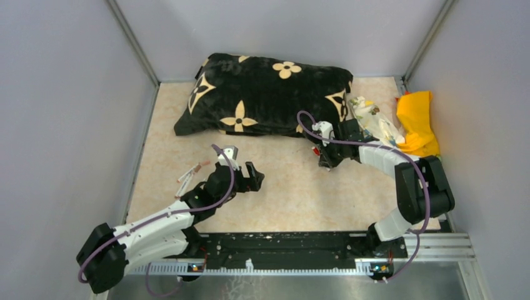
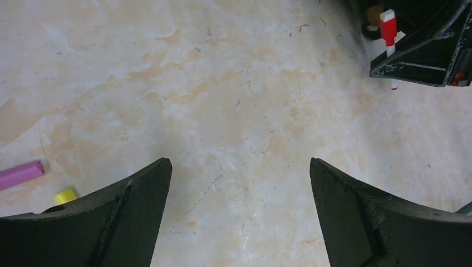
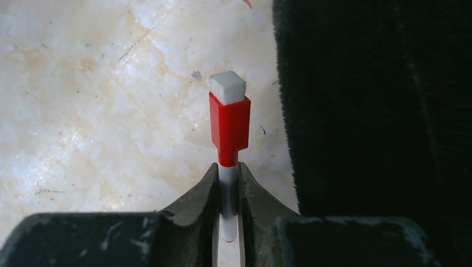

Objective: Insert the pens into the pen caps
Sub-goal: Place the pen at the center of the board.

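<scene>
A thin white pen is grasped by the right claw, whose fingers are clenched on the barrel just below a red plastic cap topped with a white square block. The pen is held close against the near right edge of the large black cushion with beige flowers. It is shown upright from the left wrist, and whether its lower end touches the marbled beige table cannot be told. The red plastic cap appears to be seated on this pen, so one pairing is judged done or all but done. The left claw is released, its fingers spread wide over bare table in front of the cushion, with nothing between them. A small yellow plastic cap and a pink plastic cylinder, either a cap or a pen end, are seen lying just beside one of its fingers. A cluster of thin white pens is seen lying well in front of the cushion's left corner; whether any is capped is too small to tell. With loose caps on the table, most of the task is judged to be left.
</scene>
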Controlling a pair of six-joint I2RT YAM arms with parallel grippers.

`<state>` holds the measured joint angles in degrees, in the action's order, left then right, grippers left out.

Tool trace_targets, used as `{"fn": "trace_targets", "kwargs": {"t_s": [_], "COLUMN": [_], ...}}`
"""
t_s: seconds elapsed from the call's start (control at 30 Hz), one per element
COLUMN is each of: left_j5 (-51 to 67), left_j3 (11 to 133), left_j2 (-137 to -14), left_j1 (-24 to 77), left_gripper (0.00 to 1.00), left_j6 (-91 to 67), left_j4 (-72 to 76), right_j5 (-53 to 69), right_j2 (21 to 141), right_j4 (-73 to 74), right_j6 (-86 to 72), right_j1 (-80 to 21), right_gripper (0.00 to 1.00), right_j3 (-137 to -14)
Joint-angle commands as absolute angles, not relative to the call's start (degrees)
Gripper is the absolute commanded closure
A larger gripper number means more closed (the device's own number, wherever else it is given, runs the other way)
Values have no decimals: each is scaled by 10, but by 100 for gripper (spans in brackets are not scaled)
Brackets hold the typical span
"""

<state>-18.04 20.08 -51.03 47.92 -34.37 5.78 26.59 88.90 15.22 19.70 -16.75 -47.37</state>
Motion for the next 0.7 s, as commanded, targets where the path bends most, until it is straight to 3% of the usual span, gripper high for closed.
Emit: {"fn": "trace_targets", "kwargs": {"t_s": [0.0, 0.37, 0.67], "left_j5": [-194, -196, -209], "left_j3": [219, 261, 283], "left_j2": [-512, -532, -509], "left_j1": [477, 477, 477], "left_gripper": [1, 2, 2], "left_j6": [-355, -386, -387], "left_j4": [25, -58, -120], "right_j5": [221, 234, 375], "right_j2": [892, 863, 759], "right_j4": [154, 184, 231], "right_j6": [193, 204, 261], "right_j1": [-172, -172, -139], "right_gripper": [84, 68, 48], "right_j3": [-503, -521, -531]}}
